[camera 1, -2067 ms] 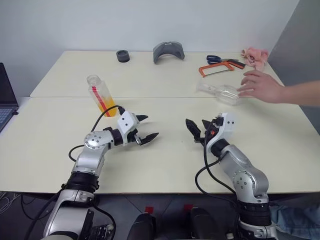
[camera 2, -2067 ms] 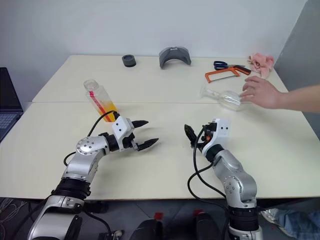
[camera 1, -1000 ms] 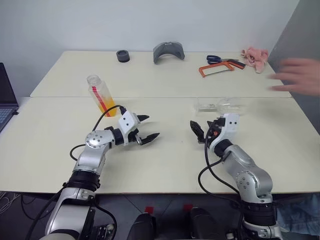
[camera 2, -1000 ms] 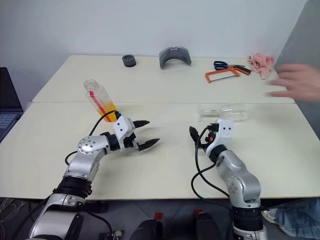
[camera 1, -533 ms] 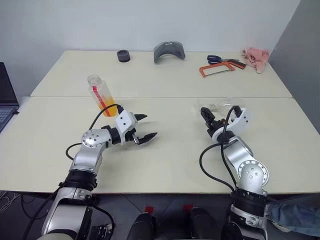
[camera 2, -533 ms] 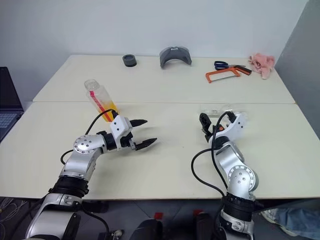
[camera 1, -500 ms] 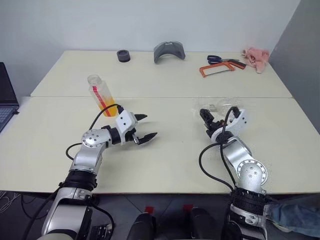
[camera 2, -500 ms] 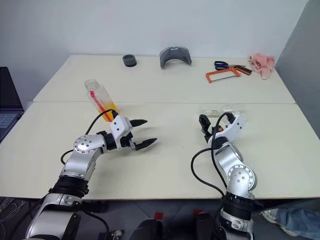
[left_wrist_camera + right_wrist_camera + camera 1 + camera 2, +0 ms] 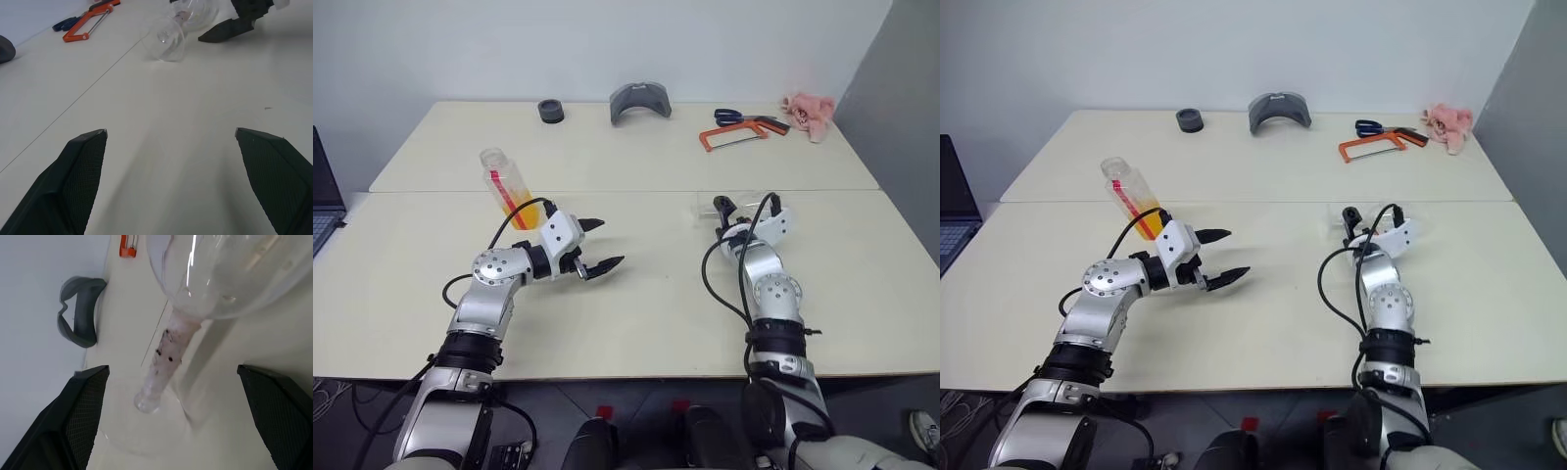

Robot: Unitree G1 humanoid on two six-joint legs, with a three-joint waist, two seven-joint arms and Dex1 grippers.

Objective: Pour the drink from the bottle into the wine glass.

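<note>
Clear wine glass (image 9: 186, 323), lying on its side on the cream table (image 9: 636, 294), taken as the landmark. Right gripper (image 9: 1363, 221): right at the glass, fingers spread wide to either side of its stem, not closed on it. Left gripper (image 9: 594, 246): well to the left of the glass, jaws apart, empty. Bottle (image 9: 505, 186) holding orange drink (image 9: 521, 212): further left of the glass, upright, just beyond the left gripper. Orange hacksaw (image 9: 736, 133): beyond the glass, at the table's far side.
</note>
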